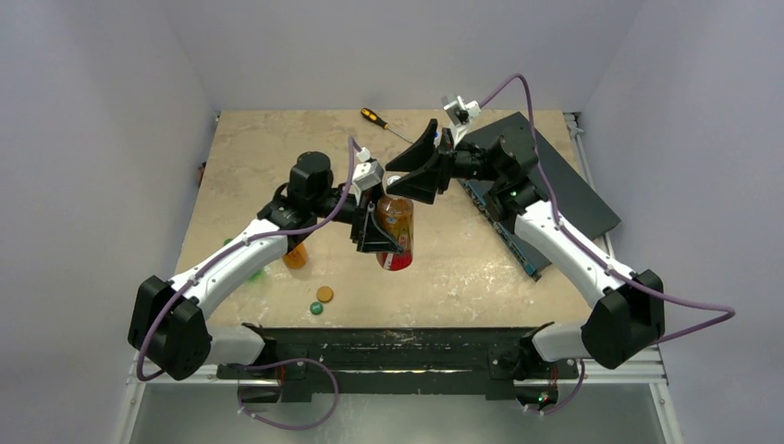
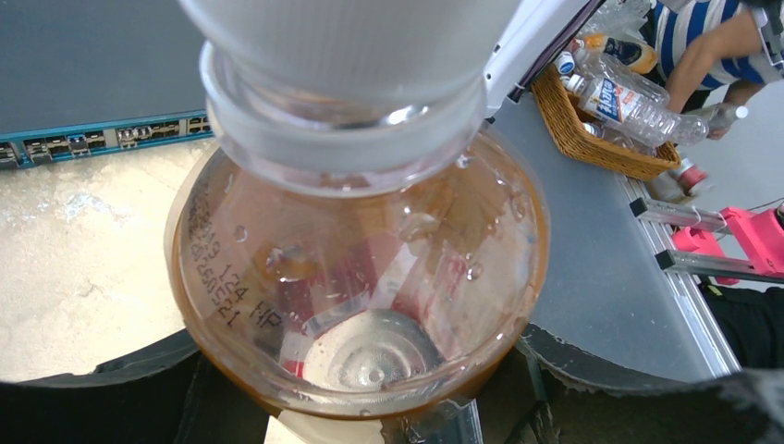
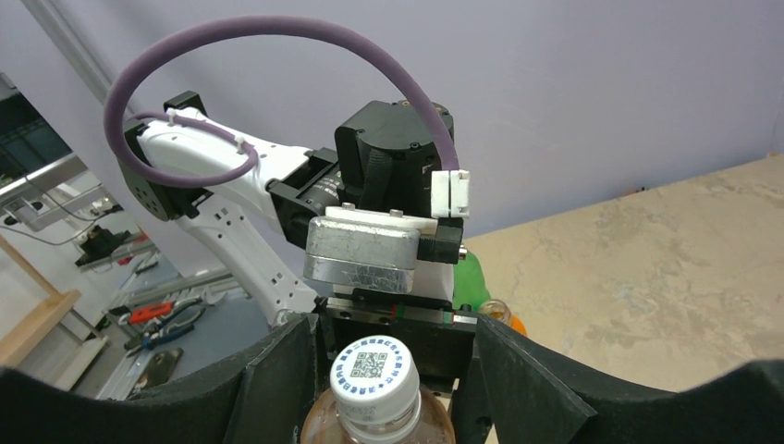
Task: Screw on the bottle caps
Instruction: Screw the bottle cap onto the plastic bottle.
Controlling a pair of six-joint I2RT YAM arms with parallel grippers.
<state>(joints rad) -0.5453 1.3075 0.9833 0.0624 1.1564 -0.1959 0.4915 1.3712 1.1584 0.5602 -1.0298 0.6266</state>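
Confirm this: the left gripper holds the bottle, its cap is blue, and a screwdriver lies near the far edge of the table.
Wrong on one point: the cap is white, not blue, as the right wrist view shows. The left gripper does hold the bottle, and the screwdriver does lie near the far edge of the table.

Robotics lab, walled test table (image 1: pixel 481 268), hand tools (image 3: pixel 165 316) beyond
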